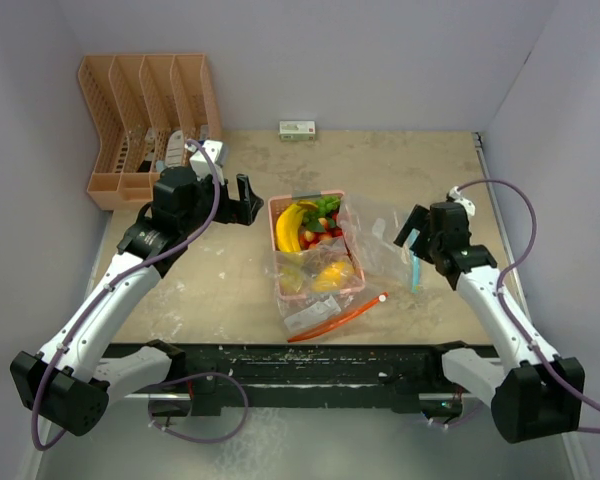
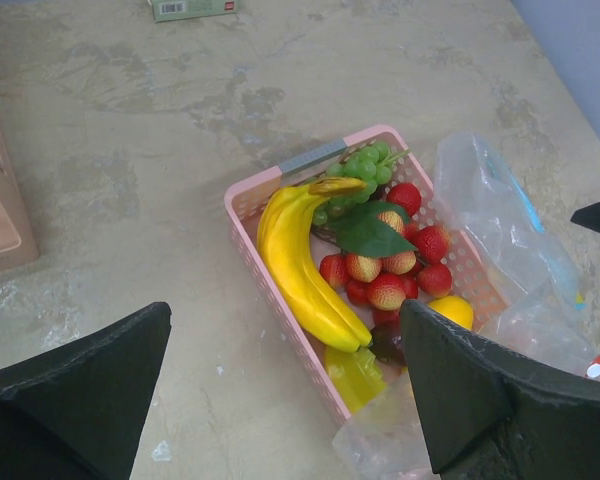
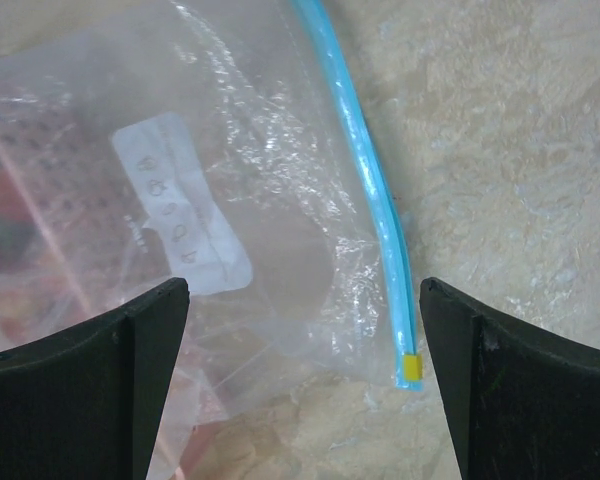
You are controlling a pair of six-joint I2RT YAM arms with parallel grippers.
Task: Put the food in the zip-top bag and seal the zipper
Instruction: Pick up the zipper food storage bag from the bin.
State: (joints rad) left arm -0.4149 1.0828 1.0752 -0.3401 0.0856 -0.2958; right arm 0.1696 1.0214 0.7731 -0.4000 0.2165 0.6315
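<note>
Hovering above the mottled beige counter (image 1: 205, 290), both claws are spread wide at the fingers and nothing is gripped by either. The left gripper (image 2: 285, 330) is pointed at the pink perforated plastic basket (image 2: 242, 215), which is set at mid-counter with its long axis running from far edge to near edge. The food is found in that basket:
- the yellow toy banana bunch (image 2: 305, 265) along the left wall
- the red toy strawberries (image 2: 385, 285) to its right
- the green toy grapes (image 2: 365, 165) at the far end
- the yellow-orange toy mango (image 2: 450, 310) at the near end

The mango looks to be under plastic.

The clear zip-top bag (image 1: 378, 232) is spread touching the basket's right wall, toward the right edge. The right gripper (image 3: 298, 300) is hung directly over it. The blue zipper strip (image 3: 365, 170) is seen running lengthwise through the gap, with its yellow-tipped end just beside the finger on the right of that view. From above, the strip is laid roughly far-to-near, parallel to the basket.

Judged: the bag mouth is best taken by the right arm, which is much nearer, and the fruit is best lifted by the left arm. A second clear bag with an orange-red zipper strip (image 1: 332, 320) is laid at the basket's near end, by the near edge. Most of the food is judged not yet bagged.
</note>
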